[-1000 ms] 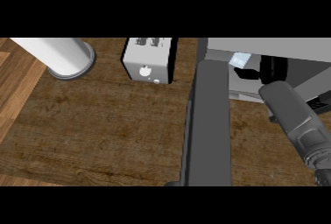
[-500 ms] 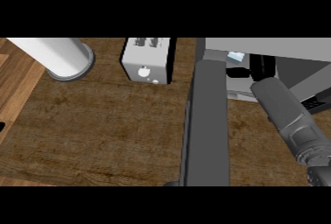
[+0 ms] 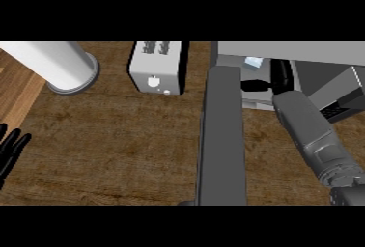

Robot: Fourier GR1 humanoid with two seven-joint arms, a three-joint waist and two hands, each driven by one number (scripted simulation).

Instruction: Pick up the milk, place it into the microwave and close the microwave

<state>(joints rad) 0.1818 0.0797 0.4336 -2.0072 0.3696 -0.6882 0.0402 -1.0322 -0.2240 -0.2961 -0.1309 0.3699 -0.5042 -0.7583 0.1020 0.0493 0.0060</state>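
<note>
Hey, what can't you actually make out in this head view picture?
Milk: head view, only a pale corner shows inside the microwave; its roof covers the rest.
Right robot hand: head view, whether it holds the milk cannot be told.
Left robot hand: cut off by the left edge.
White cylinder: upper end cut off by the top edge.

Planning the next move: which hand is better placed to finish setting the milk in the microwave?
Right. The right hand is inside the open microwave near the milk, right of its door. The left hand rests open at the counter's left edge, beyond the door.
</note>
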